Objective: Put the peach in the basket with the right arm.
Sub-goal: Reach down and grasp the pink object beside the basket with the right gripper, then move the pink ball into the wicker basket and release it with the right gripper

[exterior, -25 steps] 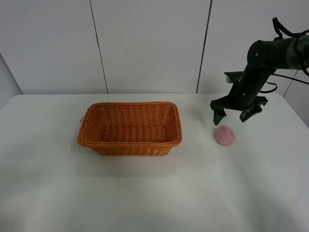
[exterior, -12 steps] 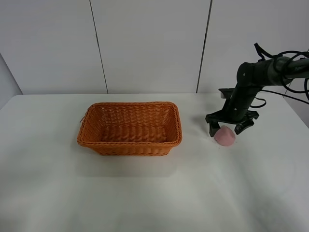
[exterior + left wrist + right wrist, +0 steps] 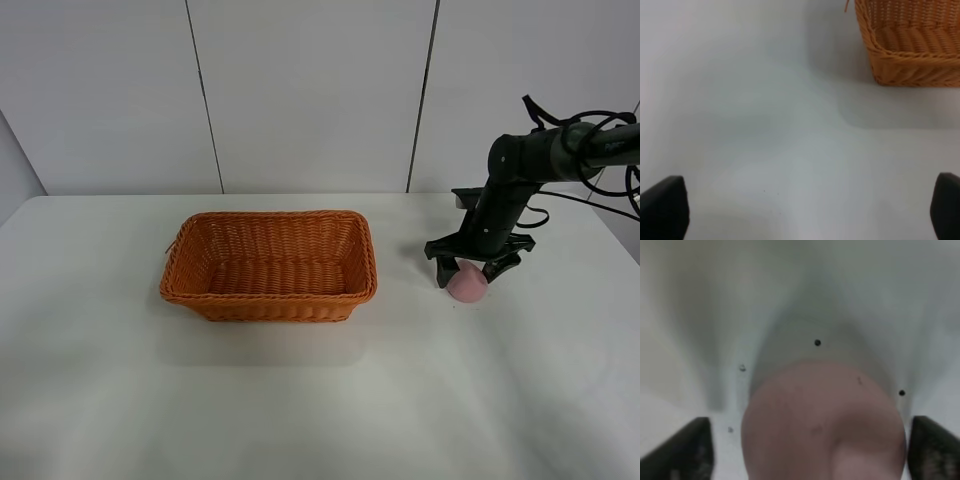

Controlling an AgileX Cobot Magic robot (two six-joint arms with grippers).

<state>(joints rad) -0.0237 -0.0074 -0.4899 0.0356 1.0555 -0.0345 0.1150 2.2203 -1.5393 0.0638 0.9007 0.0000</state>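
While you check the basket [image 3: 270,305], note its inside shows only bare orange-brown weave: flared walls, braided rim. Peach [image 3: 466,286] sits on the table [image 3: 300,400], well right of the basket, approx level w/ its front wall. It's small, matte pink and rounded. Right gripper [image 3: 470,274] is down over it, jaws spread, one finger each side — wrist view shows a gap either side. Left gripper [image 3: 805,207], jaws wide apart, hangs over bare table near a basket corner.

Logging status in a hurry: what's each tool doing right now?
Left tool: open, holding nothing.
Right tool: open, straddling the peach, not yet gripping it.
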